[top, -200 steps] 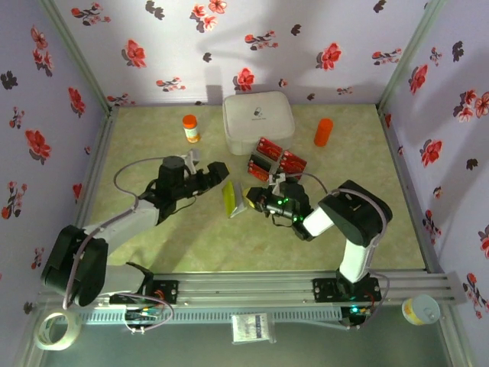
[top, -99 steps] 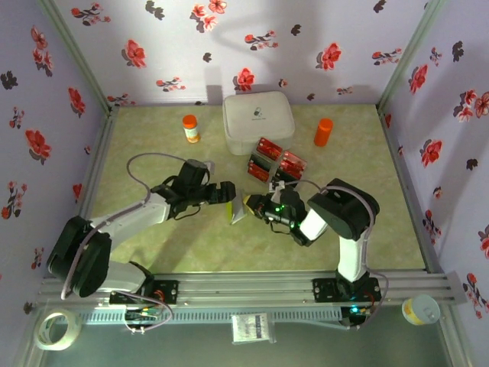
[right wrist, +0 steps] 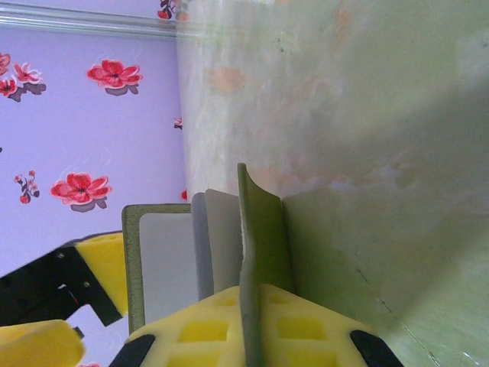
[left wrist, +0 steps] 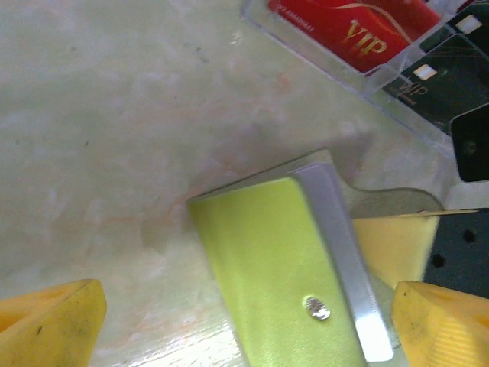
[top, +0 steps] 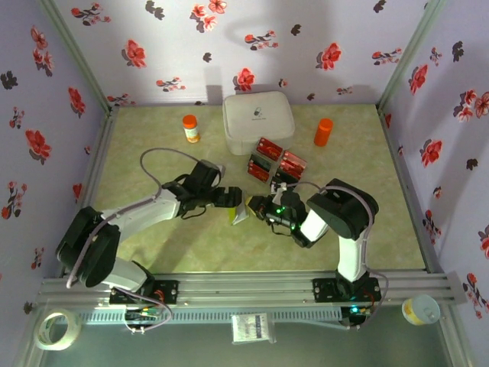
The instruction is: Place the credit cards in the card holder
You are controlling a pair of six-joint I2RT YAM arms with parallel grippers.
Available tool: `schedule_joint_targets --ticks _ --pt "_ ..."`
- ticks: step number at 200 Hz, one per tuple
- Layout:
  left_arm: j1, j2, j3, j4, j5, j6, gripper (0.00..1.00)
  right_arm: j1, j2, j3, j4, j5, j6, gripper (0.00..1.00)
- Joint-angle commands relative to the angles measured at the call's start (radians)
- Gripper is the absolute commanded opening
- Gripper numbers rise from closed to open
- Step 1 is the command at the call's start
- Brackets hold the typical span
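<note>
The olive-green card holder (top: pixel 235 212) stands open on the mat in mid-table. In the left wrist view its green cover (left wrist: pixel 275 267) with a metal snap lies between my left gripper's (left wrist: pixel 244 336) two yellow fingers, which stand wide apart and open on either side of it. My right gripper (right wrist: pixel 252 329) is shut on the holder's other green flap (right wrist: pixel 263 222), holding it upright, with the pale grey inside (right wrist: pixel 172 260) showing beside it. The credit cards (top: pixel 273 162), red (left wrist: pixel 348 23) and black (left wrist: pixel 443 76), lie in a clear tray just behind the holder.
A big white rounded box (top: pixel 258 121) sits at the back centre. An orange-capped bottle (top: pixel 191 128) stands to its left and an orange cylinder (top: pixel 323 131) to its right. Floral walls close in three sides. A tape roll (top: pixel 57 329) lies outside the front rail.
My left gripper has swung right and down to the card holder, its open fingers now on either side of the cover. The right gripper shifted slightly down, still pinching the flap.
</note>
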Motion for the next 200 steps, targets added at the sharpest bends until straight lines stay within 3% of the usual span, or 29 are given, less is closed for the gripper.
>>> schedule_joint_targets --ticks 1,57,124,200 --pt "-0.027 0.042 0.061 -0.065 -0.055 0.058 0.97 0.009 0.019 -0.007 0.047 0.029 -0.026 0.00" --pt "-0.051 0.136 0.123 -0.162 -0.093 0.085 0.97 0.010 0.019 -0.015 0.047 0.041 -0.026 0.00" --pt "-0.044 0.081 0.062 -0.175 -0.168 0.068 0.97 0.010 0.022 -0.036 0.047 0.062 -0.027 0.00" --pt "0.026 0.031 0.011 -0.230 -0.207 0.066 0.96 0.010 0.013 -0.056 0.048 0.084 -0.029 0.00"
